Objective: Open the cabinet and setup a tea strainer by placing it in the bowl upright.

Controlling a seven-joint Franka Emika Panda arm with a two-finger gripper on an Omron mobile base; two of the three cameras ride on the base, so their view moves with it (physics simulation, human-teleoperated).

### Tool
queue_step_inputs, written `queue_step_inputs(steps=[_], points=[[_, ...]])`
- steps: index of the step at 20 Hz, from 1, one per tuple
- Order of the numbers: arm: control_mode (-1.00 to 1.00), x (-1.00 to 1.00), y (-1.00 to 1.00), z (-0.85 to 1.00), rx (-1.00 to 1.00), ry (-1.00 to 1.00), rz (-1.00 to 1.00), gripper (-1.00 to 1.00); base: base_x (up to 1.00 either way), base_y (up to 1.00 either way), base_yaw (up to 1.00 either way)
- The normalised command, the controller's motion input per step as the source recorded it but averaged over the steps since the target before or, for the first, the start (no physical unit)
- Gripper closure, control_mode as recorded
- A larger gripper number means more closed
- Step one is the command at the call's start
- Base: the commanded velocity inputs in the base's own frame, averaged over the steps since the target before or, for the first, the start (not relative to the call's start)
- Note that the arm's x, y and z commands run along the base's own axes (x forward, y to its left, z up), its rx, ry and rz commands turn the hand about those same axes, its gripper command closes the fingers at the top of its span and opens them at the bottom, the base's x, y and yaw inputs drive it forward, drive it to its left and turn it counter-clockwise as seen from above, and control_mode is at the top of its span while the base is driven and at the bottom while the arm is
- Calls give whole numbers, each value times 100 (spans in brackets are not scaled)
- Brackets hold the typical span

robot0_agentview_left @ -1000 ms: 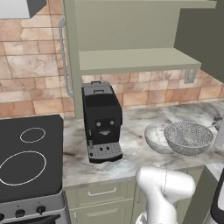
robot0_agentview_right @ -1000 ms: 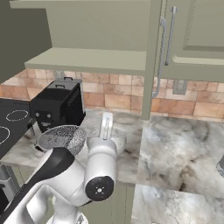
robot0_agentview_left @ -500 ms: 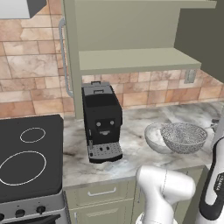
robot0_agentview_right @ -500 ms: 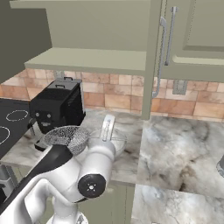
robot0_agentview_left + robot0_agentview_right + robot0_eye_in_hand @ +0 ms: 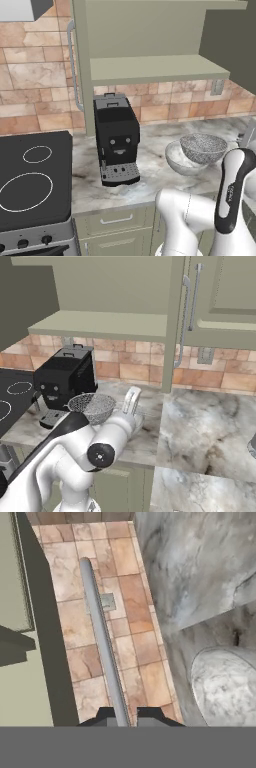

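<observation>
Carried leftward over the last second, the tea strainer (image 5: 203, 148) now seems to hang just above the bowl (image 5: 180, 161) on the tabletop (image 5: 150, 165), pinched by its handle in the near-closed gripper (image 5: 123, 718), so lowering it upright comes next.

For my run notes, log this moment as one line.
cabinet: sage-green wall cabinet open | strainer: grey mesh tea strainer held just above marbled white bowl | gripper: shut, at a silver bar

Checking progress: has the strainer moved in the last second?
Yes. The strainer has shifted left, toward the coffee machine, and now overlaps the bowl.
</observation>
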Motion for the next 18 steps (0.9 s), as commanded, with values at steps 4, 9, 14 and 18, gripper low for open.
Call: queue_step_inputs(steps=[4, 9, 14, 18], points=[[-100, 34, -25, -40, 0, -8, -8, 100, 0, 0, 0], [-100, 19, -20, -34, 0, -17, -1, 100, 0, 0, 0], [-100, 14, -2, -16, 0, -14, 0, 100, 0, 0, 0], [-100, 14, -8, -8, 0, -3, 0, 100, 0, 0, 0]])
